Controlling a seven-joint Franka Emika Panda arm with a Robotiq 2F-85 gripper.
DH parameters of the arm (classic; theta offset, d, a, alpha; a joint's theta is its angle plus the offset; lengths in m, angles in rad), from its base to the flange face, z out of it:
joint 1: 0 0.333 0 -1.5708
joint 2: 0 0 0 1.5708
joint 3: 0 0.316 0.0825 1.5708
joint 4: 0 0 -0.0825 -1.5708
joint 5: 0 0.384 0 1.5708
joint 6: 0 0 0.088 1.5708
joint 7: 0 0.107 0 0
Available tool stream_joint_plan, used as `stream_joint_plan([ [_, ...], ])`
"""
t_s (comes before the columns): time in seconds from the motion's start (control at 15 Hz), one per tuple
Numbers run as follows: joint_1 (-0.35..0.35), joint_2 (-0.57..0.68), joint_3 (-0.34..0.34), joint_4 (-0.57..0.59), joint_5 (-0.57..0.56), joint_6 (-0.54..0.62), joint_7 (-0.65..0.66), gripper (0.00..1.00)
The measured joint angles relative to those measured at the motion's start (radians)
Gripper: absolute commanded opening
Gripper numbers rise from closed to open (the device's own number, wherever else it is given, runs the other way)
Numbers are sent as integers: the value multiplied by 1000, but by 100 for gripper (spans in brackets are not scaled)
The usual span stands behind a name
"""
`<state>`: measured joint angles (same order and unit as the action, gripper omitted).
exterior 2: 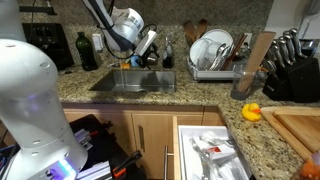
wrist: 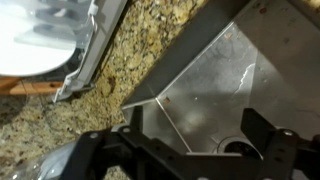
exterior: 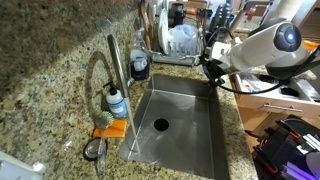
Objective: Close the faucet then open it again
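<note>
While the faucet (exterior: 117, 75) stands at the sink's (exterior: 190, 135) left rim, soap bottle (exterior: 117, 103) and orange sponge (exterior: 112, 128) beside it, gripper (exterior: 212, 68) well apart near the dish rack (exterior: 180, 45), wrist view alone shows jaws spread wide, empty, yellow duck (exterior 2: 252, 112) only in an exterior view.

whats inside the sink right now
Only the drain hole and running water from the faucet show in the sink in an exterior view. The far corner below the gripper is partly covered by it and its cables.
</note>
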<state>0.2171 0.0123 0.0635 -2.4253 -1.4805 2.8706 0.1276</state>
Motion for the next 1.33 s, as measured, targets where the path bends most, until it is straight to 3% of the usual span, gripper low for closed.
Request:
stream_joint_plan([
  [0.53,-40,175,-38,272,-368,343,43,100],
  [0.93,-49,233,-42,320,-378,346,32,100],
  [1.33,-8,476,-34,536,-400,318,-209,100],
])
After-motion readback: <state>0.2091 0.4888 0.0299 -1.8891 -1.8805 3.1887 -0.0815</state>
